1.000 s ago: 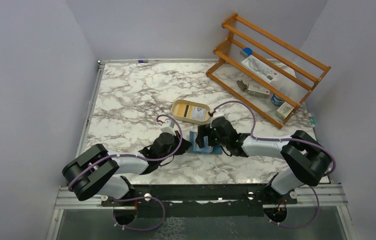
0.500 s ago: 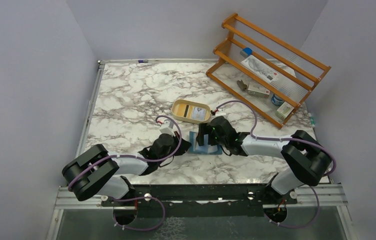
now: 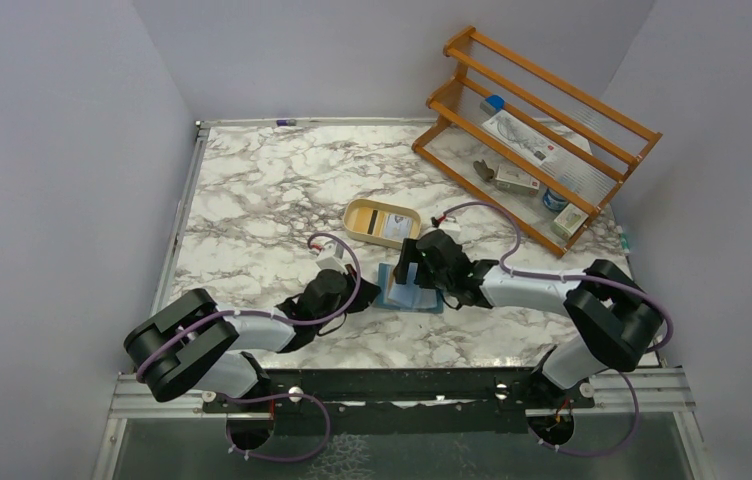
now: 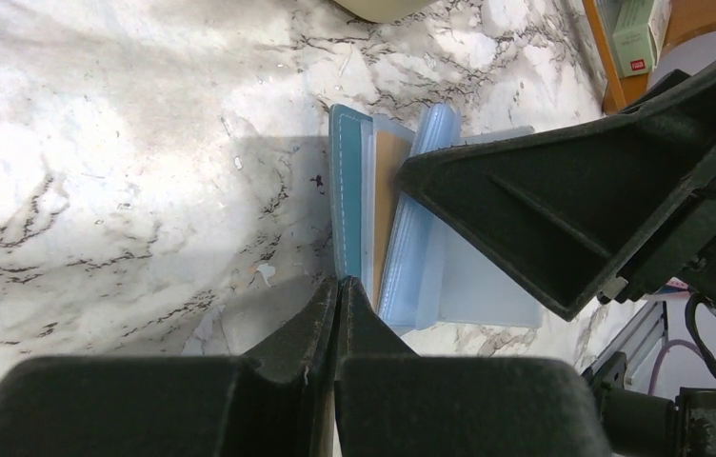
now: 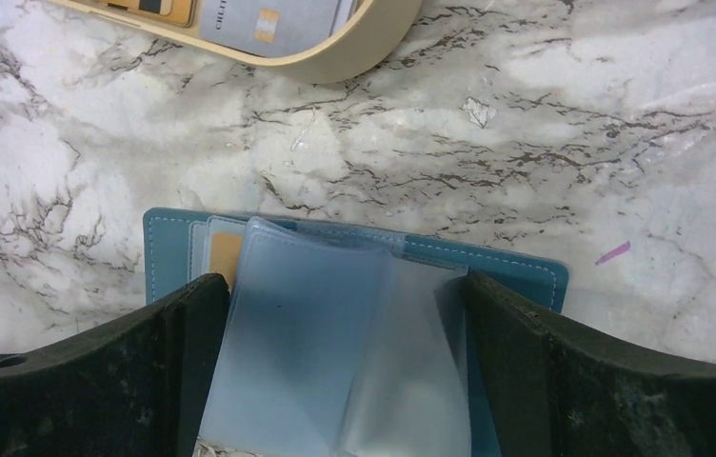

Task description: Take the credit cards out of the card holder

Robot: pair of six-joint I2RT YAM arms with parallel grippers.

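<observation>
The teal card holder (image 3: 388, 296) lies open on the marble, its pale translucent pockets fanned up. It also shows in the left wrist view (image 4: 347, 190) and the right wrist view (image 5: 516, 262). A yellow-orange card (image 5: 226, 255) sits tucked in a left pocket and shows in the left wrist view (image 4: 390, 181) too. My right gripper (image 5: 364, 381) is open, its fingers on either side of the pockets (image 5: 316, 333). My left gripper (image 4: 338, 284) is shut, its tips touching the holder's left cover edge. Two more cards (image 3: 382, 223) lie in the tan dish.
The tan oval dish (image 3: 359, 213) stands just behind the holder, and its rim shows in the right wrist view (image 5: 354, 52). A tilted wooden rack (image 3: 537, 130) with small boxes stands at the back right. The two grippers (image 3: 370, 294) (image 3: 414, 280) are close together over the holder.
My right gripper has turned a little over the holder, and the pale pockets now show more spread open. My left wrist has drawn back a little.
</observation>
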